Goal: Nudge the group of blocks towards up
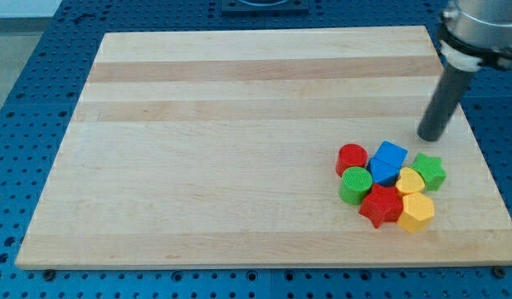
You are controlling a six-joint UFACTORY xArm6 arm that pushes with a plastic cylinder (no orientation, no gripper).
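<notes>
Eight blocks bunched tight at the near right of the wooden board, well short of its far edge. Far row, left to right: red cylinder, blue cube, green star. Below these: green cylinder just under the red one, second blue block just under the blue cube, yellow heart-like block wedged between blue cube and green star. Nearest the bottom of the view: red star and yellow hexagon, side by side and touching. All eight pressed close, each in contact with at least one neighbour as far as can be made out.

My tip down at the board surface just beyond the cluster, on its far right side, apart from every block; closest to the green star and the blue cube, with a narrow strip of bare wood between. Dark rod rising from there toward the top right corner of the view, into a grey arm housing cut off by the frame. No fingers on this rig, only the plain rod, holding nothing.

Board resting on a blue perforated table, visible on all sides
</notes>
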